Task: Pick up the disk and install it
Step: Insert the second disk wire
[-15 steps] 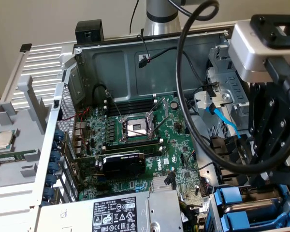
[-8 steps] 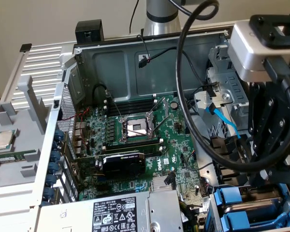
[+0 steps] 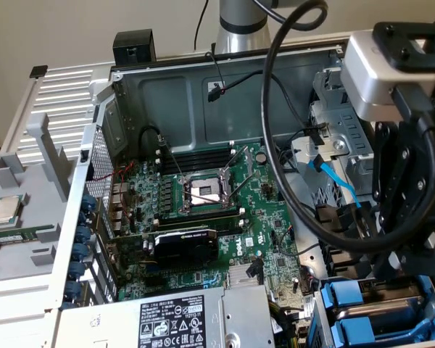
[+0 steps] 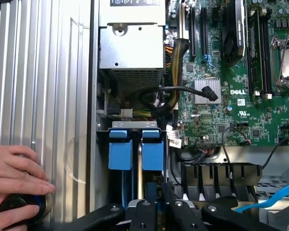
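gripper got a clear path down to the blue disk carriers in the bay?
Probably yes. The gripper hangs right over the blue carriers, with nothing between them in the wrist view. A black cable loops alongside the arm, apparently off that path.

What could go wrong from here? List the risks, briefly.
1. A person's hand rests on a round black device beside the case, close to the end effector; a sideways move could strike it.
2. The loose blue cable lies next to the bay holding the blue drive carriers and might snag.
3. The arm's thick black cable loop hangs over the motherboard and could catch on parts there.
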Robot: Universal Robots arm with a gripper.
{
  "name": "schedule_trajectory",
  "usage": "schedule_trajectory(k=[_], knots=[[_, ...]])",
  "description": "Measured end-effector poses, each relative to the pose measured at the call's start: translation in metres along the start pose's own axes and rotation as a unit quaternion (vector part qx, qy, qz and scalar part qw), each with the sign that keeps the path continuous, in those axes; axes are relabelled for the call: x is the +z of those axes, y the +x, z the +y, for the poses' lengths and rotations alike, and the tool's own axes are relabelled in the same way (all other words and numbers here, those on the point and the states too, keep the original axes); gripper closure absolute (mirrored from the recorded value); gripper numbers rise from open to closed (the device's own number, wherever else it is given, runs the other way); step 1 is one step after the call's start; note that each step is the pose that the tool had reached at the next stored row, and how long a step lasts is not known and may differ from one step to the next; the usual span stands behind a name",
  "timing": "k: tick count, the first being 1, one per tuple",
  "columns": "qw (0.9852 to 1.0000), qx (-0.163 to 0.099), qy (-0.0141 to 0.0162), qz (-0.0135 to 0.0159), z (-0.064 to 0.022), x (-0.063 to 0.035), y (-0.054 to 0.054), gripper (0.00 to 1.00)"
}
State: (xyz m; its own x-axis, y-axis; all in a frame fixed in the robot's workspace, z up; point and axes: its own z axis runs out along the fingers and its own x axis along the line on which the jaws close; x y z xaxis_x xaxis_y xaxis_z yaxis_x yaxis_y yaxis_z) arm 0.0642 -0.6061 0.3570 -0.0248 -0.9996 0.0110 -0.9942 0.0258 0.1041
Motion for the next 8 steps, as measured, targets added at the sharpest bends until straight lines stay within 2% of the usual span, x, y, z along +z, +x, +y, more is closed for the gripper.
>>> schedule_trajectory(k=[5,8], knots=[[1.0000,0.008,-0.0017,-0.0006,0.0000,0.0002,-0.0004,0.84],[1.0000,0.009,-0.0019,0.0021,-0.0001,0.0001,-0.0027,0.84]])
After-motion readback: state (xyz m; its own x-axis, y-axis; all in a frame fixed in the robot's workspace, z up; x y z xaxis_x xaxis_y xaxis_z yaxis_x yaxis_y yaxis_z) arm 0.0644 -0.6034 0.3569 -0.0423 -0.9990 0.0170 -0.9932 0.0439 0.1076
